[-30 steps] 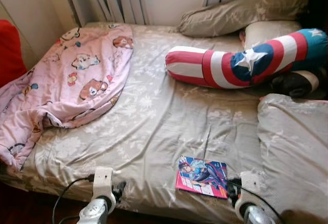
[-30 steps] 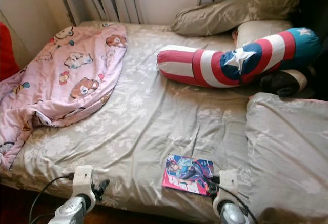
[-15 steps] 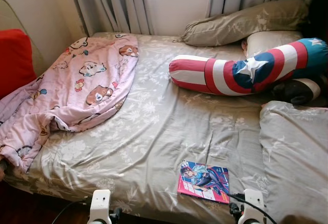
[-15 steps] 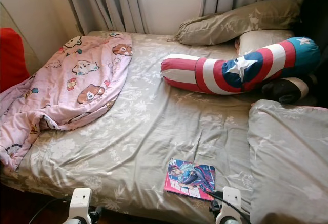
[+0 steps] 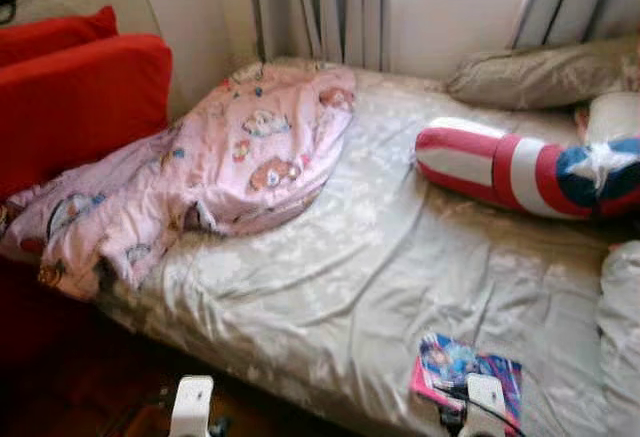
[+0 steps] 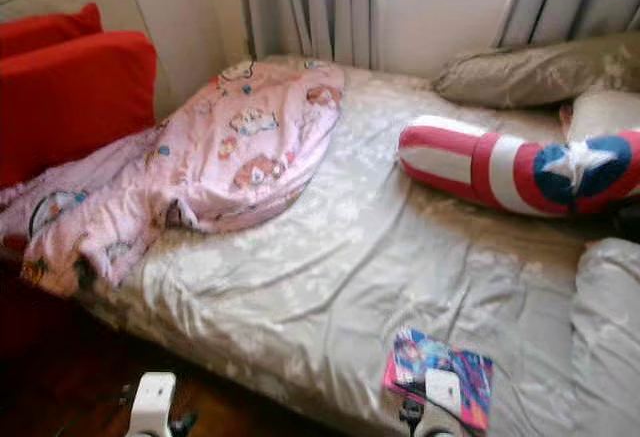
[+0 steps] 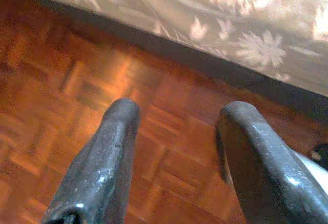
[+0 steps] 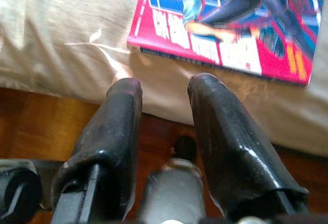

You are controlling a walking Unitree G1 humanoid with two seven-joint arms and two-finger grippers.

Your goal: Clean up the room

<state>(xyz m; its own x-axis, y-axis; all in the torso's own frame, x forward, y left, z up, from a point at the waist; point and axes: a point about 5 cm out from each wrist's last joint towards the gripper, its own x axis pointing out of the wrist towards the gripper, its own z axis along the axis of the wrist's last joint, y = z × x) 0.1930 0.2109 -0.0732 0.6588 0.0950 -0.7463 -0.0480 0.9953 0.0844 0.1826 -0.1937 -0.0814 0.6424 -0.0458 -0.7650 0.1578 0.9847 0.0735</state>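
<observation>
Both sets of jaws stand parted and hold nothing as the robot faces the bed (image 5: 330, 267), where a pink quilt (image 5: 200, 182) spills off the far-left edge and a comic book (image 8: 230, 24) lies at the near edge. With the right gripper (image 8: 164, 88) just short of it and the left gripper (image 7: 177, 116) over the floor (image 7: 61, 70), a careless reach could nudge the book off the mattress.

Glossy paper comic book (image 8: 225, 19), floral cloth bedsheet (image 5: 330, 277), polished wood parquet floor (image 7: 77, 106)
</observation>
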